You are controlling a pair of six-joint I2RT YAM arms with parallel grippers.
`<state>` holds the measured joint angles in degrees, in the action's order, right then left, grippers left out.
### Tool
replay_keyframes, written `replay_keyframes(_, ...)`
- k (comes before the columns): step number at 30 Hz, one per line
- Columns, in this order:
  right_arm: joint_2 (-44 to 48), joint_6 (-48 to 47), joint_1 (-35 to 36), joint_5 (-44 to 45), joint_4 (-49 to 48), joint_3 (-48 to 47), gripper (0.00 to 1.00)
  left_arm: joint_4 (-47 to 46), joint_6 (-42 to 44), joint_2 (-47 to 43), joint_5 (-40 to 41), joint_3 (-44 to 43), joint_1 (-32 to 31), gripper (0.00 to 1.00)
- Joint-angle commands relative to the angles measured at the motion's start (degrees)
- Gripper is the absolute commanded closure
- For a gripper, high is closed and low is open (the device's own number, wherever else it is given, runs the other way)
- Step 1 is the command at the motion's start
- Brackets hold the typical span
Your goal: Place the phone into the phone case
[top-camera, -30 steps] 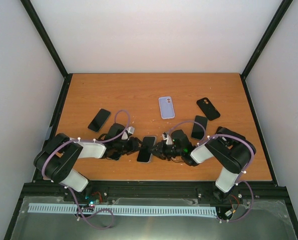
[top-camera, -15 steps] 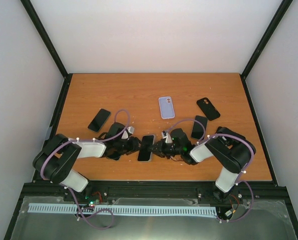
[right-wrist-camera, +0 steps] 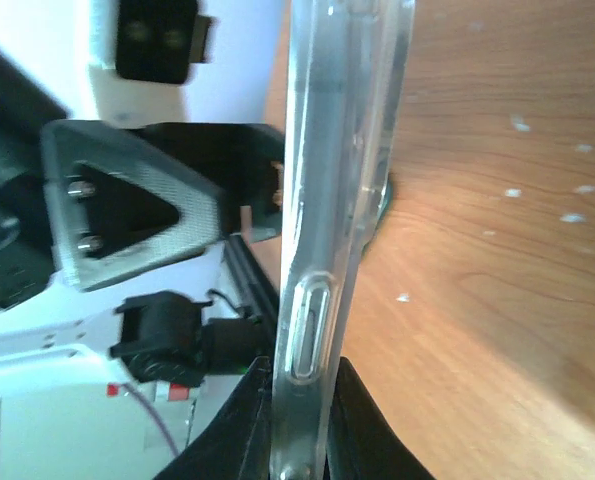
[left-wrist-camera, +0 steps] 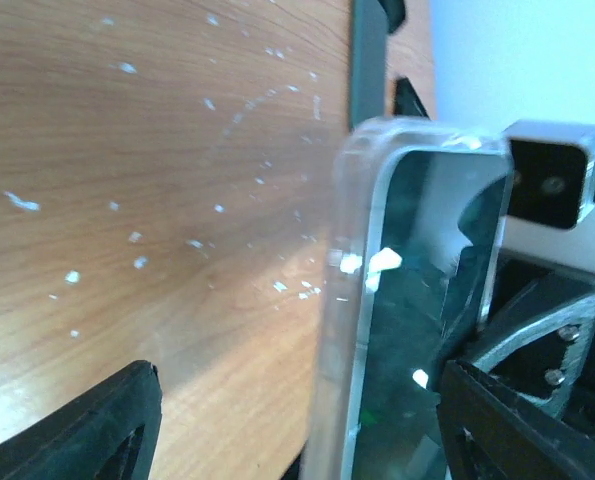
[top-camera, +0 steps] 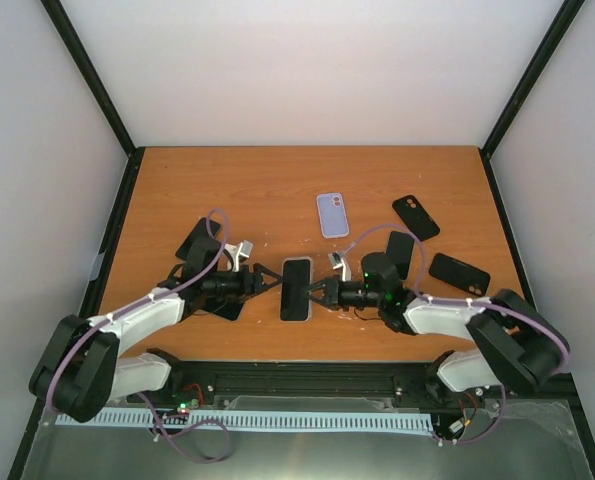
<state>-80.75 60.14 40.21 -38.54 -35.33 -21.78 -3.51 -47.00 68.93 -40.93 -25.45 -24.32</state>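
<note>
The wooden table (top-camera: 277, 180) carries the spare items. From its near edge the left arm (top-camera: 142, 310) and the right arm (top-camera: 447, 315) both reach inward to the middle, so the work happens between them where each wrist camera sees it close up. There the phone (top-camera: 297, 288) is held above the table, screen up near the front centre, and it already sits inside the clear case (left-wrist-camera: 342, 300), whose see-through rim wraps its corner. I cannot tell whether every edge is pressed home. Spare items lie well apart toward the back and sides: a blue case (top-camera: 332, 214) and several dark phones or cases (top-camera: 415, 217), out of the way of the job. The right gripper (top-camera: 323, 292) is clamped on the cased phone's right long edge, one finger on each face, probably to steady it for seating or checking. The left gripper (top-camera: 265, 285) faces the opposite edge with its fingers (left-wrist-camera: 97, 430) spread wide, and the near one is clear of the case, so it looks like a let-go or a re-aim for a new press. A side button (right-wrist-camera: 310, 335) shows through the case wall just above the right gripper's pinch, so the hold sits clear of it.
</note>
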Motion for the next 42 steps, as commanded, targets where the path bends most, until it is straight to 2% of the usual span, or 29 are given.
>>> replay_keyframes(1,7.31,-4.84,-0.13,-6.07,0.57,-1.3,0.94,-7.39,-0.69,-2.93,-8.48,1.96,0.15,0.23)
replay_keyframes(7,10.56,-2.53,-0.13,-9.44,-2.17,-1.31,0.94,-21.86,-7.0,-5.38,-15.47,6.11,0.18,0.26)
replay_keyframes(11,9.52,1.64,-0.13,-10.85,-9.6,-0.11,0.93,-29.39,-11.74,-5.86,-16.03,8.98,0.19,0.34)
replay_keyframes(15,7.9,4.59,-0.15,-11.49,-14.67,0.7,0.93,-35.01,-14.89,-5.03,-16.19,11.23,0.23,0.4)
replay_keyframes(21,6.4,6.6,-0.13,-11.9,-17.85,1.31,0.93,-42.17,-18.04,-1.74,-17.68,12.57,0.2,0.43)
replay_keyframes(23,5.95,6.91,-0.13,-11.99,-18.41,1.34,0.93,-44.16,-19.07,-0.62,-18.12,12.68,0.2,0.49)
replay_keyframes(28,5.02,7.48,-0.13,-11.97,-19.03,1.3,0.92,-47.06,-20.6,0.84,-18.25,13.01,0.2,0.7)
replay_keyframes(32,4.35,7.95,-0.13,-11.7,-19.24,1.39,0.9,-46.07,-20.43,0.49,-17.34,12.97,0.22,0.8)
replay_keyframes(37,3.48,9.12,-0.13,-10.67,-19.33,1.55,0.85,-43.6,-20.37,-0.16,-15.77,12.92,0.22,0.87)
replay_keyframes(42,1.54,10.62,-0.13,-9.64,-20.16,1.74,0.79,-41.0,-20.24,-0.77,-15.22,12.47,0.19,0.87)
